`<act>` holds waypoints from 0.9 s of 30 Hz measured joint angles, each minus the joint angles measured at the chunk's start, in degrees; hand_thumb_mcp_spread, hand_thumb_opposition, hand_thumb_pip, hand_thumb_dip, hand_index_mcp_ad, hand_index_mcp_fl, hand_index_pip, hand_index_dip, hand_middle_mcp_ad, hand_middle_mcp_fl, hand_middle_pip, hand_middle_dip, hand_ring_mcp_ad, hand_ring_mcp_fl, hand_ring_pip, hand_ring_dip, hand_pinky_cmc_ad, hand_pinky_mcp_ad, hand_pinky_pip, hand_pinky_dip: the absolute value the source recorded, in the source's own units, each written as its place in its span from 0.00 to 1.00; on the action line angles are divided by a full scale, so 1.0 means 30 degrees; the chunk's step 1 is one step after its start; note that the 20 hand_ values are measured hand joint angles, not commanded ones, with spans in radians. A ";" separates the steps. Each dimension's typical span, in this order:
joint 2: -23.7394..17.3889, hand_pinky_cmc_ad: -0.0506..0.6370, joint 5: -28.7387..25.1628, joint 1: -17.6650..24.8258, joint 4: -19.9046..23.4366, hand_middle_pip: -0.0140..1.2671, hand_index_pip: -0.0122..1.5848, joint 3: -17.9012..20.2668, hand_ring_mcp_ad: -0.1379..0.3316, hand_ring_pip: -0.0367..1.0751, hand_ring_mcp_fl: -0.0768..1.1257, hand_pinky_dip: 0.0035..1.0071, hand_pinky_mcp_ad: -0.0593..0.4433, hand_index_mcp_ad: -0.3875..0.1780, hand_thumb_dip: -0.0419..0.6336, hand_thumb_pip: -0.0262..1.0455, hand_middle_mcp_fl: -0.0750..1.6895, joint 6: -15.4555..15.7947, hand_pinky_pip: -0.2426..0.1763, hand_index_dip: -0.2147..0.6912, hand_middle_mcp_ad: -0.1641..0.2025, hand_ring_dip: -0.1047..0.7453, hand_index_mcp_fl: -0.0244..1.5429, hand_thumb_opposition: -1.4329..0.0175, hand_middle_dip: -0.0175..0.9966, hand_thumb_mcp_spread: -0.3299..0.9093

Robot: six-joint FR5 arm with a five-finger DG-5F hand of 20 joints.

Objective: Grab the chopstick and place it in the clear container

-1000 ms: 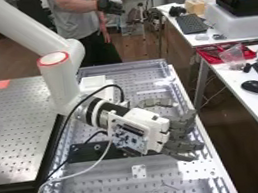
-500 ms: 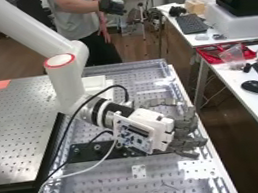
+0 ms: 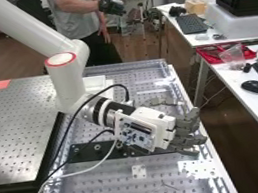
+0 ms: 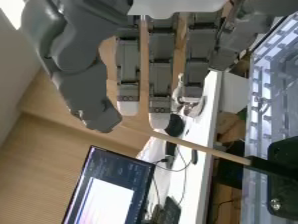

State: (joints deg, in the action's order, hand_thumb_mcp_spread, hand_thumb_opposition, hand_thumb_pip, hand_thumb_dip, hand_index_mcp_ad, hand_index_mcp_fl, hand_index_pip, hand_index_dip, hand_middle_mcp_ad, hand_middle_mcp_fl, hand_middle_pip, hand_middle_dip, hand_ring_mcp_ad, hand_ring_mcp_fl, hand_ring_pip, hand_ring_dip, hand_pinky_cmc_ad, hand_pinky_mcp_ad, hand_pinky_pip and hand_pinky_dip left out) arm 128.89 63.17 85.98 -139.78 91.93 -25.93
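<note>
Over the right part of the perforated bench, the hand (image 3: 186, 131) stands open at the end of the arm. Its fingers point toward the bench's right edge. The wrist view has the hand (image 4: 161, 72) with straight fingers and the thumb apart from them. A thin wooden chopstick (image 4: 189, 144) runs past the fingertips, one end close to the thumb's tip and the other at a black holder (image 4: 269, 167). No finger is curled round it. In the high view a black mount (image 3: 92, 151) lies on the bench, partly behind the arm's cables.
A white block (image 3: 94, 83) sits near the bench's near end. To the right is a white desk (image 3: 233, 78) with a red tray (image 3: 213, 54) and a mouse (image 3: 255, 87). Cables loop beside the wrist. A monitor (image 4: 110, 187) stands beyond the bench.
The wrist and hand have shifted a little to the right in the high view, mostly during the first half second. The fingers have stayed apart from each other and are still open.
</note>
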 joint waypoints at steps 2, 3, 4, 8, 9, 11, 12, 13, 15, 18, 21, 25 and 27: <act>-0.0009 0.53 -0.0010 0.0001 -0.0065 0.55 0.91 -0.0018 0.59 0.10 0.40 0.17 0.37 0.59 0.50 0.70 0.27 0.0187 0.64 0.32 0.61 0.52 0.01 0.46 0.65 0.70; -0.0015 0.53 -0.0086 -0.0007 -0.0106 0.55 0.92 -0.0027 0.57 0.10 0.40 0.17 0.35 0.59 0.50 0.70 0.26 0.0291 0.64 0.33 0.61 0.52 0.01 0.46 0.65 0.70; -0.0020 0.53 -0.0158 -0.0009 -0.0117 0.55 0.93 -0.0031 0.56 0.10 0.41 0.17 0.35 0.59 0.50 0.70 0.26 0.0374 0.64 0.34 0.61 0.52 0.01 0.46 0.65 0.71; -0.0044 0.53 -0.0147 -0.0008 -0.0085 0.57 0.97 -0.0064 0.56 0.10 0.40 0.17 0.35 0.59 0.49 0.71 0.26 0.0806 0.64 0.36 0.61 0.56 0.01 0.45 0.66 0.71; -0.0054 0.53 -0.0071 -0.0006 -0.0084 0.57 0.96 -0.0082 0.56 0.10 0.40 0.17 0.35 0.59 0.49 0.71 0.26 0.1020 0.64 0.36 0.61 0.57 0.01 0.44 0.67 0.72; -0.0064 0.53 0.0068 -0.0002 -0.0105 0.58 0.97 -0.0109 0.57 0.10 0.40 0.17 0.34 0.59 0.49 0.71 0.26 0.1201 0.64 0.36 0.62 0.57 0.01 0.44 0.67 0.72; -0.0066 0.53 0.0093 -0.0001 -0.0144 0.58 0.97 -0.0132 0.56 0.10 0.40 0.17 0.35 0.59 0.49 0.71 0.26 0.1237 0.64 0.36 0.62 0.57 0.01 0.44 0.67 0.72; -0.0070 0.54 0.0105 -0.0002 -0.0191 0.58 0.97 -0.0150 0.56 0.10 0.40 0.17 0.35 0.59 0.49 0.71 0.26 0.1242 0.64 0.36 0.62 0.57 0.01 0.44 0.68 0.72; -0.0089 0.53 0.0134 0.0007 -0.0232 0.58 0.97 -0.0139 0.56 0.11 0.40 0.17 0.35 0.59 0.49 0.71 0.26 0.1208 0.64 0.38 0.62 0.59 0.01 0.44 0.68 0.72; -0.0176 0.53 0.0215 0.0012 -0.0280 0.59 0.98 -0.0018 0.55 0.11 0.40 0.17 0.36 0.59 0.49 0.71 0.23 0.1204 0.64 0.38 0.62 0.59 0.01 0.44 0.68 0.72; -0.0257 0.53 0.0241 0.0026 -0.0373 0.59 0.94 0.0098 0.55 0.11 0.40 0.17 0.35 0.59 0.49 0.71 0.23 0.1314 0.64 0.38 0.62 0.59 0.01 0.44 0.68 0.72; -0.0356 0.53 0.0172 0.0053 -0.0442 0.59 0.90 0.0212 0.55 0.11 0.39 0.17 0.35 0.59 0.49 0.70 0.23 0.1483 0.64 0.38 0.62 0.59 0.01 0.44 0.68 0.72; -0.0393 0.54 0.0169 0.0080 -0.0438 0.59 0.87 0.0225 0.55 0.11 0.39 0.17 0.35 0.59 0.49 0.69 0.23 0.1551 0.64 0.37 0.62 0.59 0.01 0.44 0.68 0.72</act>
State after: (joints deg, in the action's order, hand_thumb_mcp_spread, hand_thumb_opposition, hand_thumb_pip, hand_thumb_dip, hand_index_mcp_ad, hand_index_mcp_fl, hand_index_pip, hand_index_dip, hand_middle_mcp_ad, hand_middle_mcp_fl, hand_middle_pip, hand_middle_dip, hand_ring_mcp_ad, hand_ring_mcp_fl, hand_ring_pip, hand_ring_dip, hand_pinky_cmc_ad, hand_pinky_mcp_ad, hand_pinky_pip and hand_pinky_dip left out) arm 127.71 63.67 86.22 -141.10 92.61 -21.28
